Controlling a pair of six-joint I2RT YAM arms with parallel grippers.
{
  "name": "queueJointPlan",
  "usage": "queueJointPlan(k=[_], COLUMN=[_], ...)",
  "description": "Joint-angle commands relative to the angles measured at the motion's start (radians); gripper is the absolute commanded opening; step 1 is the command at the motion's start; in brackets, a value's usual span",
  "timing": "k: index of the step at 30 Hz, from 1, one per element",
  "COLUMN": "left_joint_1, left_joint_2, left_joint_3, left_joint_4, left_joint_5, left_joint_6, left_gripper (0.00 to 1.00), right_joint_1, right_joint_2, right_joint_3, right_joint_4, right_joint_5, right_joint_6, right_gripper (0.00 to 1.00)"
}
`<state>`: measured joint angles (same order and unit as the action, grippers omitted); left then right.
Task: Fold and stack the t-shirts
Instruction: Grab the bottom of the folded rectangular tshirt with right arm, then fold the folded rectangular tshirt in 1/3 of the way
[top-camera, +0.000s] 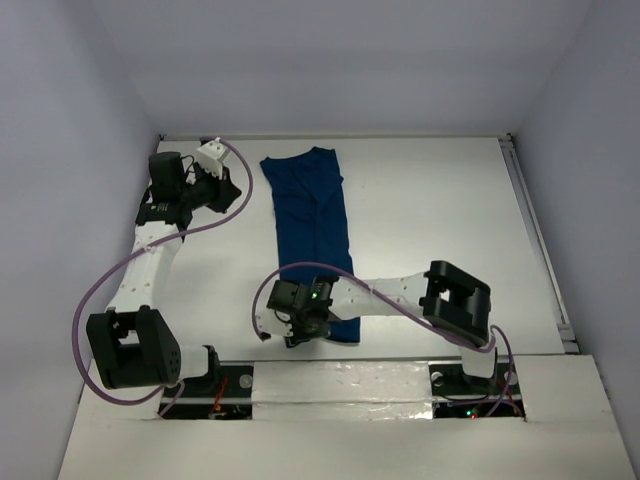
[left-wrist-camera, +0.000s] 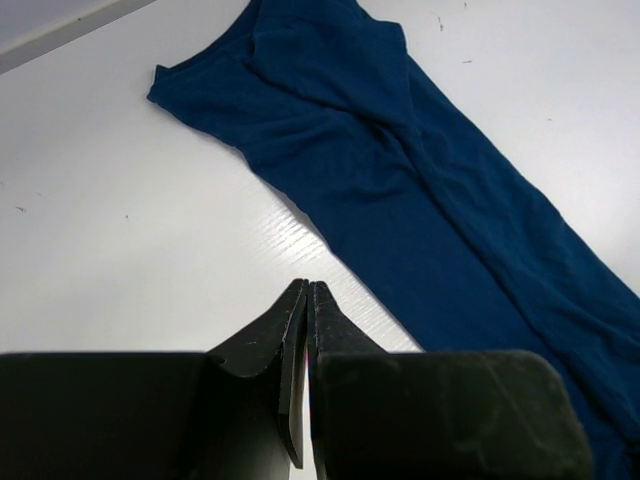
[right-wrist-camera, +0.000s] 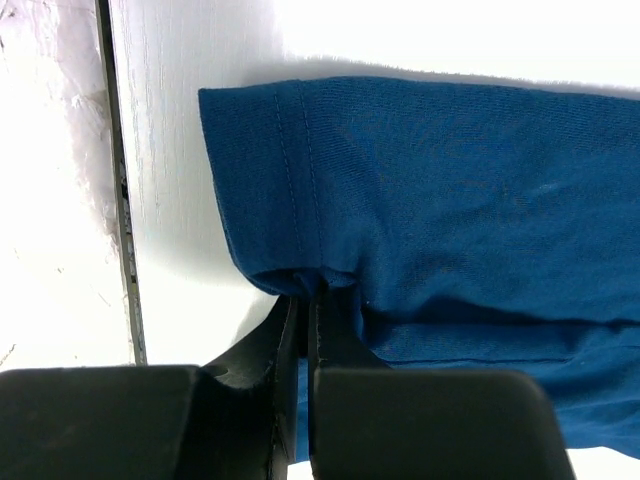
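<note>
The t-shirt (top-camera: 310, 230), a long strip on the desk (top-camera: 430, 220), was gripped at its near hem by the right jaws; the left jaws were clenched empty near the far-left corner.

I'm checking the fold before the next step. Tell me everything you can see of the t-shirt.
The t-shirt is dark blue, soft knit cloth, folded lengthwise into a narrow strip and slightly creased. It lies flat on the white table, running from near the far edge toward the near edge. A double-stitched hem shows at its near end, where the right gripper is shut on its edge. Nothing else touches it; the left gripper is apart.
</note>
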<state>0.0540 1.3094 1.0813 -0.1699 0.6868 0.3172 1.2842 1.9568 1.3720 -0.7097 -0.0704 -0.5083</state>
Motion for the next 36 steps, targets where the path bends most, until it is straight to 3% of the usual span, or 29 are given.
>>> queueJointPlan(k=[1,8,17,36], left_joint_1=[0.004,0.004,0.004,0.004], left_joint_2=[-0.01,0.013,0.057,0.065], left_joint_3=[0.028,0.029,0.046,0.051], left_joint_4=[0.001,0.001,-0.002,-0.005], left_joint_5=[0.033,0.028,0.063,0.071], left_joint_6=[0.013,0.019,0.02,0.034], left_gripper=[0.0,0.0,0.0,0.0], right_joint_1=[0.014,-0.006,-0.166,-0.355], right_joint_2=[0.018,-0.113,-0.164,0.114], right_joint_3=[-0.039,-0.011,0.133,0.545], right_joint_4=[0.001,-0.02,-0.043,-0.129], right_joint_5=[-0.046,0.049,0.11,0.096], right_joint_6=[-0.002,-0.018,-0.078,-0.233], right_gripper=[0.0,0.0,0.0,0.0])
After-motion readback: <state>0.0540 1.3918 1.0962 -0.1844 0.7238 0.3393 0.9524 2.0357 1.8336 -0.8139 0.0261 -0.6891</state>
